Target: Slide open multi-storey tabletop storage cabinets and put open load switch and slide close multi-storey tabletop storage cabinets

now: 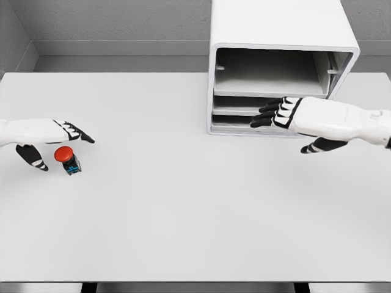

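White tabletop [183, 232] fills the lower part of the head view, seen from above, with a grey wall behind it.

At the left edge, the left hand [52, 137] is seen on a white arm, its black-tipped fingers extended toward the right and its thumb pointing down. Nothing is grasped by it; the fingers are relaxed and spread. Just beside the thumb and below the fingers, the load switch [67, 160] rests on the table — a small part with a round red cap on a dark body marked with a little blue. Whether the hand touches the switch cannot be told, but the fingers are not closed around it.

At the upper right, the storage cabinet [278, 30] stands on the table, a white box with rounded corners. Its top compartment is seen open and hollow, with two shallower levels stacked beneath it.

From the right edge, the right hand [278, 113] is reached in on a white arm — its fingers are held straight and flat against the front of the lower levels, gripping nothing visible. The switch and cabinet are well apart.
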{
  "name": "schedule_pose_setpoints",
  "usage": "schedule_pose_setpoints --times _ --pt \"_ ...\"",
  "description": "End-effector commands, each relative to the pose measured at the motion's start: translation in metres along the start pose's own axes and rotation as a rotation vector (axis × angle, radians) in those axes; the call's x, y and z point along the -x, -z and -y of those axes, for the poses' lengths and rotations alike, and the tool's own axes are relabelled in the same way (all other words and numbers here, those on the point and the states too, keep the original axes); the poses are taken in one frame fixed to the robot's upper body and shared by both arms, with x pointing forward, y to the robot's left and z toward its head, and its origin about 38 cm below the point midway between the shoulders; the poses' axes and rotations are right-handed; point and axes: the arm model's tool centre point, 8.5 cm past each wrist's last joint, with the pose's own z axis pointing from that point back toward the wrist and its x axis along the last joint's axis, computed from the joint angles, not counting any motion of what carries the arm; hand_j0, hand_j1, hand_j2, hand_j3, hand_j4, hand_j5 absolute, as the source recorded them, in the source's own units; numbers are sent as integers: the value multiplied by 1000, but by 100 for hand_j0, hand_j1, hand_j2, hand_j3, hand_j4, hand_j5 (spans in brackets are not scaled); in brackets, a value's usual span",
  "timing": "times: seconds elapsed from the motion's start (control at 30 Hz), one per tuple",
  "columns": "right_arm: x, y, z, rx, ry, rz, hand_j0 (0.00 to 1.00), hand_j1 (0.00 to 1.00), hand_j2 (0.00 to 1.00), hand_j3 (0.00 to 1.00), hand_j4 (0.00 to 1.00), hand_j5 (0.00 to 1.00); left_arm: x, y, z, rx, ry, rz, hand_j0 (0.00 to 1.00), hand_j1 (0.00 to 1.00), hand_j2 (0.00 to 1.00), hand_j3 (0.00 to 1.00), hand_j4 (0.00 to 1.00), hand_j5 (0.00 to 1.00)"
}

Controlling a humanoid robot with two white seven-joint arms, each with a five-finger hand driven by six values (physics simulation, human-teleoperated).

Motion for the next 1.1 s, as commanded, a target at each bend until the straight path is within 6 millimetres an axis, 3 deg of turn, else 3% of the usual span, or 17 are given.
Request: schedule_pose_setpoints --times 0.0,0.27,0.37,0.53,0.7,0.8,0.9,0.97,1.07 --pt "-2 10 -7 -6 23 17 100 100 100 100 100 100 -3 -4 -2 1 12 4 95 95 95 95 95 95" --pt "13 17 15 35 55 -78 100 100 100 100 100 100 -8 3 4 29 26 16 89 89 89 89 89 89" --pt "18 41 11 -9 61 -131 100 100 100 100 100 100 -10 5 6 36 27 22 89 89 89 89 89 89" --pt "16 57 8 -30 75 -124 100 100 100 100 100 100 -10 6 7 41 26 23 88 88 88 88 88 88" --pt "33 70 10 -26 145 -195 100 100 100 100 100 100 -10 6 7 41 27 23 68 68 68 68 68 68" --pt "38 70 8 -35 154 -206 100 100 100 100 100 100 -10 6 7 41 27 24 62 62 62 62 62 62" --pt "59 69 8 -27 187 -253 100 100 100 100 100 100 -14 7 6 42 35 33 51 51 51 51 51 51" --pt "61 69 9 -26 189 -260 100 100 100 100 100 100 -15 7 6 41 40 37 42 42 42 42 42 42" --pt "65 68 5 -43 170 -284 100 100 100 100 100 100 -18 7 4 39 47 43 36 36 36 36 36 36"
